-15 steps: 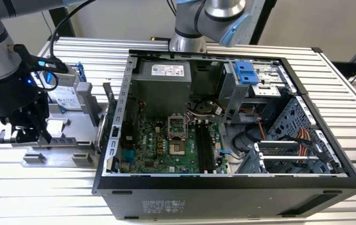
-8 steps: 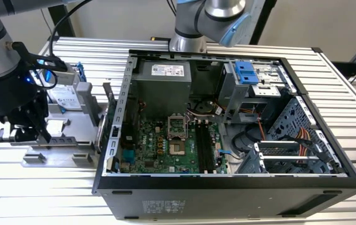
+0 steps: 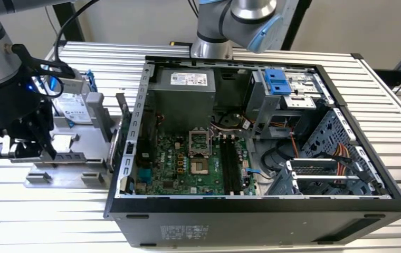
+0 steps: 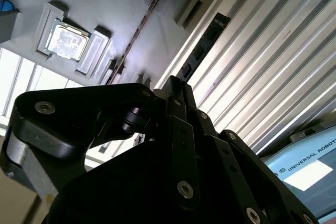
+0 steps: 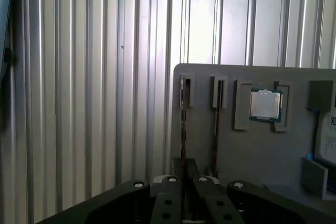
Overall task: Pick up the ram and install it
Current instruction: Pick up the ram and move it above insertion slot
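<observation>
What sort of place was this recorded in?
Probably a robotics lab workcell for computer assembly: an open desktop case on a ribbed metal table, a grey parts fixture beside it, a robot arm.

A ribbed silver desk is gleaming in light and grey stripes. At the centre of the exterior view, a black computer case is framing a green motherboard speckled with black and yellow parts. A bright blue bracket is standing out toward the upper right, and orange and yellow cables are showing lower right. At the exterior view's left, a black gripper is contrasting with a matte grey tray. In the first wrist view, a silver processor is glinting, edged in green. In the second wrist view, the ram is appearing near-black.
</observation>
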Controlling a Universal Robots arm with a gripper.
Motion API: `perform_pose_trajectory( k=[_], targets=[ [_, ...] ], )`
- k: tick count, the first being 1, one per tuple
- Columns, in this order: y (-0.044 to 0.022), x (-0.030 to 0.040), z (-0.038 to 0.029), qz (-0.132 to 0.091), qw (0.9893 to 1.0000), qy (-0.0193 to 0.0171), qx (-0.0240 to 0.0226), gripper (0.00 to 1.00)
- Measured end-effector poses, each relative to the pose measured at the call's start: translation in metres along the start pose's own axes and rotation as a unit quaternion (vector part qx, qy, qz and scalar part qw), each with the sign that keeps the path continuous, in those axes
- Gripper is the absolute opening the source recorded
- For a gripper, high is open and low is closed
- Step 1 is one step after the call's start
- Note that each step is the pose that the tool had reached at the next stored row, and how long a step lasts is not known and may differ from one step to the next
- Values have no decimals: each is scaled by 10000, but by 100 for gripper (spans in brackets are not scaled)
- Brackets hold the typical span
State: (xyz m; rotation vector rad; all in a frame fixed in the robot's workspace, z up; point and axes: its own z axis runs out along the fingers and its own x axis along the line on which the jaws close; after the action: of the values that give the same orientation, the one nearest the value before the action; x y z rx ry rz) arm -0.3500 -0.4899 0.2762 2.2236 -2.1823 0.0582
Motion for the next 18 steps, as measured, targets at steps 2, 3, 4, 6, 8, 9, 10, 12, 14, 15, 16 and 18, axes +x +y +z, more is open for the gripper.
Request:
perform_pose_trajectory(
  k=[2,3,4,6,8,9,10,12,14,15,16,18],
  targets=[
    [0,0,-10,0,10000,1,0,0],
    [0,1,-16,0,10000,3,0,0],
    [0,1,-21,0,10000,4,0,0],
    [-1,2,-32,0,10000,7,0,0],
    [0,2,-44,0,10000,10,0,0],
    [-1,3,-51,0,10000,12,-1,0],
    [-1,3,-57,0,10000,14,-1,0],
    [-1,3,-67,0,10000,17,0,0],
    [-1,4,-78,-1,10000,21,0,0],
    [-1,4,-84,-1,10000,23,0,0],
    [-1,4,-86,0,10000,24,0,0],
    [-1,4,-92,-1,10000,26,0,0]
  ],
)
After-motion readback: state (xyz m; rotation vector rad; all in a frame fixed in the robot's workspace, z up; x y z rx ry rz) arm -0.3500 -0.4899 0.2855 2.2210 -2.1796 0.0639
